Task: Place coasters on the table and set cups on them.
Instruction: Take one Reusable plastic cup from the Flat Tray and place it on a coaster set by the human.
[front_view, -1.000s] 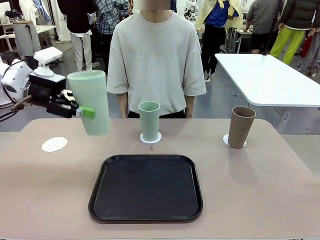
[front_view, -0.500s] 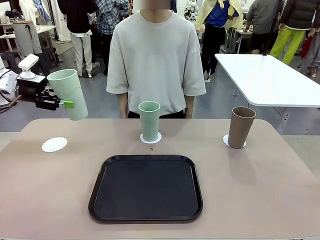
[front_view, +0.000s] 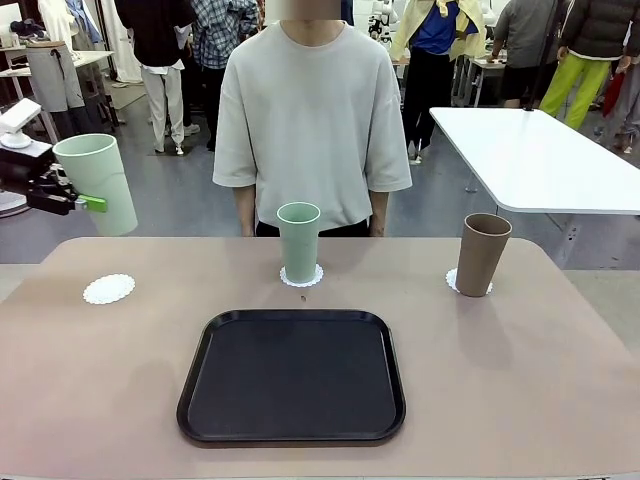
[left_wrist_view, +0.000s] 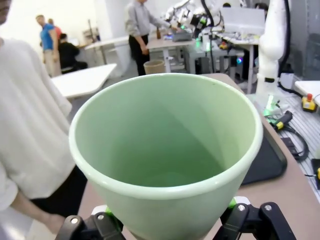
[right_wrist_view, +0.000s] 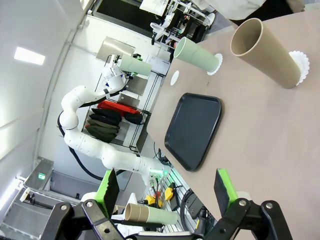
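In the front view, nearest the camera, a black tray (front_view: 292, 376) lies flat on the beige-pink counter (front_view: 520, 380) at lower centre of the frame, with nothing on it. Beyond its far edge a small dark speck sits on the counter, and just past that a pale green cup (front_view: 298, 241) stands upright on a white lace-edged coaster (front_view: 301, 275) at mid-frame. To the right, at about the same depth, the brown cup (front_view: 482, 254) stands upright on a second coaster (front_view: 453, 282), which shows as a white rim at its base. At the left of the frame a third coaster (front_view: 108, 289) lies bare on the counter.

Above and slightly left of that bare coaster, at the frame's left edge, the left claw (front_view: 72, 203) holds the second pale green cup (front_view: 96, 184) off the counter, tilted a little, its green pad pressed to the cup's side. In the left wrist view this held cup (left_wrist_view: 167, 150) opens toward the camera, gripped near its base between the two fingers (left_wrist_view: 240, 217) at the bottom of the frame.

In the right wrist view the right claw (right_wrist_view: 166, 189) rises from the bottom edge with its jaws spread wide and nothing between them, well clear of the counter.

At the far side a person in a pale T-shirt (front_view: 310, 110) stands behind the middle cup, arms down. A white table (front_view: 540, 160) stands behind at upper right.
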